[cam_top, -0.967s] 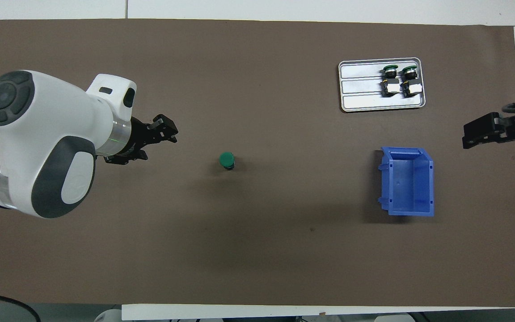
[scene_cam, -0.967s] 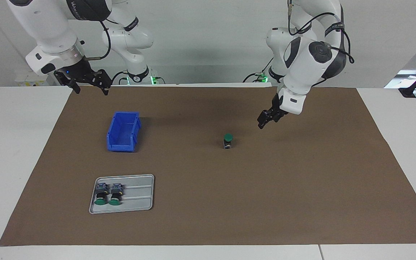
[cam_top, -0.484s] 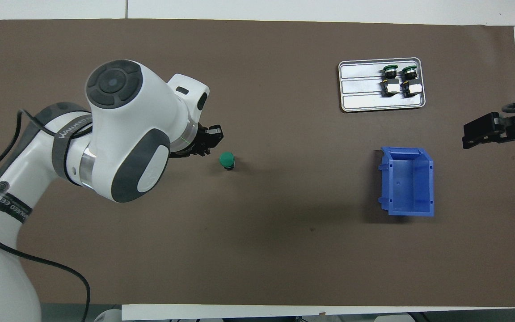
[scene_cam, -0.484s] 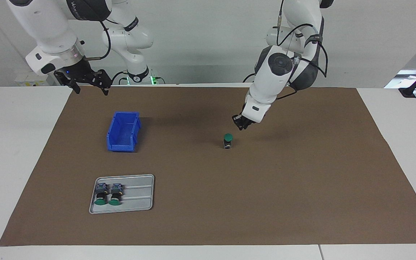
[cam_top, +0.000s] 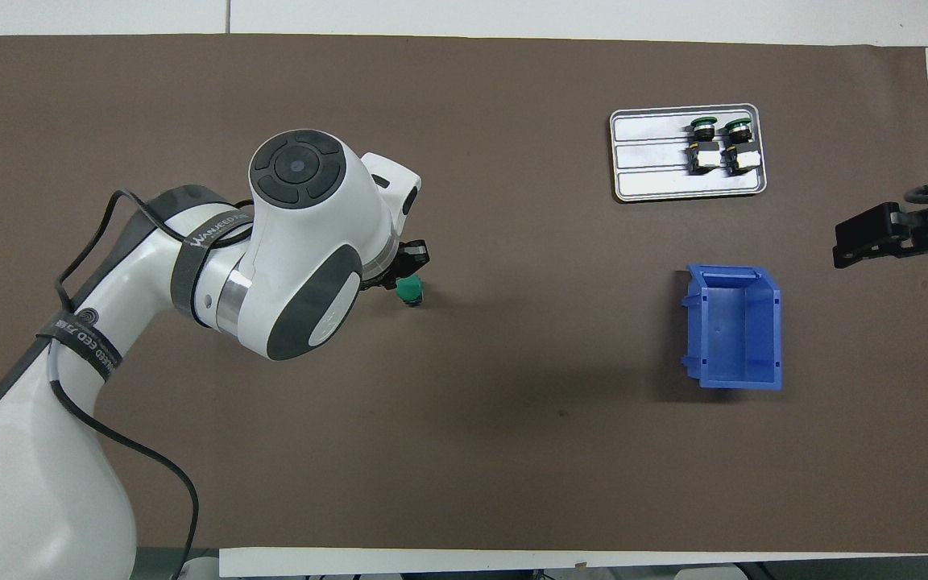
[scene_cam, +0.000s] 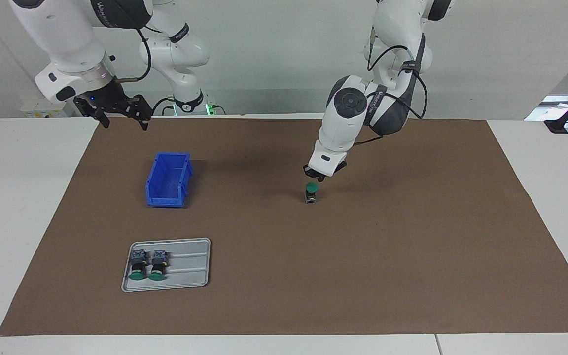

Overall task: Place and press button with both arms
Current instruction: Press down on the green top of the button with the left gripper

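Overhead view and facing view agree on a smooth white table [scene_cam: 27, 197] covered by a matte brown sheet [scene_cam: 363, 271], flat and rectangular.

At the right arm's end, the right gripper [scene_cam: 124, 123] hangs over the sheet's right edge with its black fingers spread wide, gripping nothing; this arm waits. From overhead only the right gripper [cam_top: 855, 242] shows, and its arm is cut off at the frame's edge.

Next comes a glossy blue plastic bin [scene_cam: 165, 199], box-shaped and open-topped, with ribbed walls.

About as far out, mid-table, the button [scene_cam: 311, 192] stands upright on the sheet: a round flat green cap above a black cylinder and a blue-grey block. The left gripper [scene_cam: 316, 178] points down right over the cap, fingertips pressed together and holding nothing. They do not touch the cap. From overhead, the left arm's bulky white and grey wrist hides most of the left gripper [cam_top: 408, 270] and the edge of the button [cam_top: 409, 288].

Farthest out, at the right arm's end, a grey metal tray [scene_cam: 190, 266] with rounded corners and raised ribs holds two more buttons [scene_cam: 147, 265] lying side by side, green caps pointing away from the robots.
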`<state>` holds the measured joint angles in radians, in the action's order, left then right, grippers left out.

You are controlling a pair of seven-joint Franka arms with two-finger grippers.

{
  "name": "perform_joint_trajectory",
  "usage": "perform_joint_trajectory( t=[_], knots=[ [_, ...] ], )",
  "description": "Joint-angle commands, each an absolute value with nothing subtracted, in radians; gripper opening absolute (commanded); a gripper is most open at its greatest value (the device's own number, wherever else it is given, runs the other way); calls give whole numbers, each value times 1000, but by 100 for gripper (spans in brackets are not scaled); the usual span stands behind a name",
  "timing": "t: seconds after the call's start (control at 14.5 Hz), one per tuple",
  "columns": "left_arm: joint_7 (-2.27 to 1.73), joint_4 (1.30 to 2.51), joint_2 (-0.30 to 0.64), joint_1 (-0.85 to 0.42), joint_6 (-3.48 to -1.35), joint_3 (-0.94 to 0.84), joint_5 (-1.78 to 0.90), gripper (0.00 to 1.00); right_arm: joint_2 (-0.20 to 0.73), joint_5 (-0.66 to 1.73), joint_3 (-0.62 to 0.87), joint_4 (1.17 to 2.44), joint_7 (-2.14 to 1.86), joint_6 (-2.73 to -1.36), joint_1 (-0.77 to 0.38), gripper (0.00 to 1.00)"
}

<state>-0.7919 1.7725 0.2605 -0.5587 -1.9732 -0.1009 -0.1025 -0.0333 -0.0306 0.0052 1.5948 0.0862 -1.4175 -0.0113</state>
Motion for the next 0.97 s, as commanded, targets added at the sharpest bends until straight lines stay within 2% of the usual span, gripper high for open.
perform_joint_trajectory(
  t=[0.0,0.9],
  knots=[
    [-821,1756,287,-569,-2009,-94,-83,0,-46,-28,3,1609,64,-1420,-9,100],
    [-847,1833,308,-597,-2109,-97,-86,0,-46,-28,3,1609,64,-1420,-9,100]
  ],
)
